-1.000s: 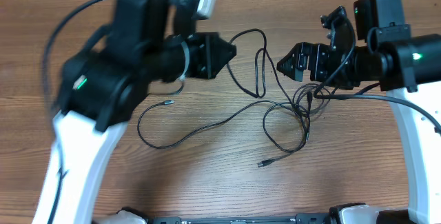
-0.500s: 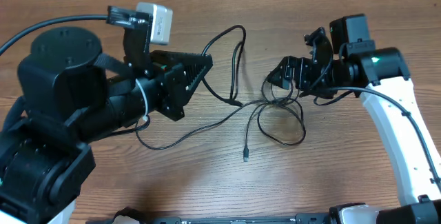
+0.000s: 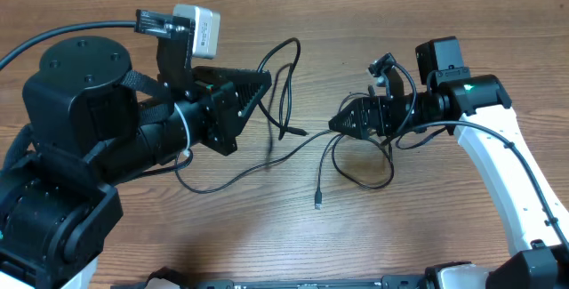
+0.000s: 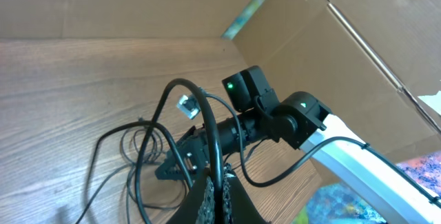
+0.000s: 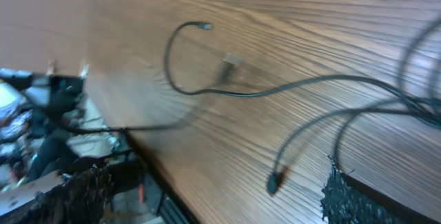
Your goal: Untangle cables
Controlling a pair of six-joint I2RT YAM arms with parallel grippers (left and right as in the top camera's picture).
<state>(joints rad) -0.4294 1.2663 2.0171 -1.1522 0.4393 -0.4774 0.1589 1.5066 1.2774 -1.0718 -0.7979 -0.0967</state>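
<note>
Several thin black cables (image 3: 364, 151) lie tangled on the wooden table (image 3: 444, 236) just under my right gripper. My left gripper (image 3: 263, 81) is shut on one cable, which arches up from the fingers (image 4: 219, 195) and drops back toward the tangle (image 4: 148, 141). A loose plug end (image 3: 317, 203) lies nearer the front. My right gripper (image 3: 341, 123) hovers at the left side of the tangle, open, with nothing between its fingers. In the right wrist view it (image 5: 215, 177) spans bare wood, with a cable plug (image 5: 274, 182) below it and another plug (image 5: 204, 25) farther off.
A cardboard wall (image 4: 358, 52) stands behind the right arm (image 4: 275, 117). The table's edge, with dark clutter beyond it (image 5: 41, 120), shows in the right wrist view. A long cable strand (image 3: 222, 182) trails under the left arm.
My left gripper has drawn back to the left with its cable, dragging the loop and tangle leftward. The right gripper has moved left and down over the tangle, still open.
</note>
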